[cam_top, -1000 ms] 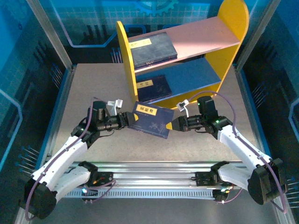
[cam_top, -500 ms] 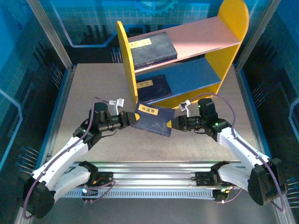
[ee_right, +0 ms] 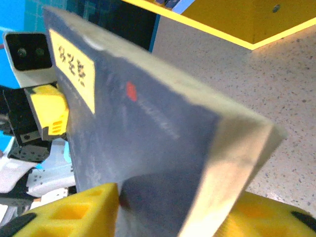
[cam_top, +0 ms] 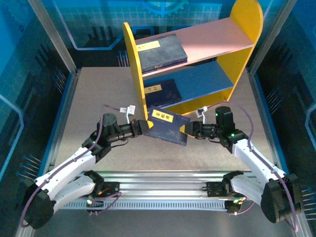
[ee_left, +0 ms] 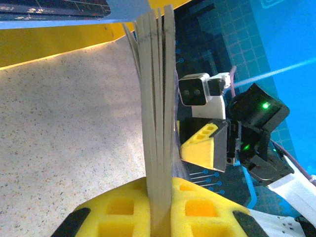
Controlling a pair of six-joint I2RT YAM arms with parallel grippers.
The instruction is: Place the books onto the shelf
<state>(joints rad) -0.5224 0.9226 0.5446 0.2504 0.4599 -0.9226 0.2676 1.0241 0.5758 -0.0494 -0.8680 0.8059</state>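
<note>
Now, the left gripper (cam_top: pixel 143 127) is clamped on one edge of a navy book (cam_top: pixel 168 127), pages pinched between its yellow fingers (ee_left: pixel 116 210), and the book hangs tilted over the table (cam_top: pixel 94 98), in front of the shelf (cam_top: pixel 132 59) near its left yellow panel. The right gripper (cam_top: pixel 188 129) sits at the opposite edge, jaws either side of the cover, though gripping or loose I cannot tell. A second book (cam_top: pixel 160 52) lies on the pink upper board (cam_top: pixel 217 39), a third book (cam_top: pixel 163 92) on the blue lower board (cam_top: pixel 207 79).
</note>
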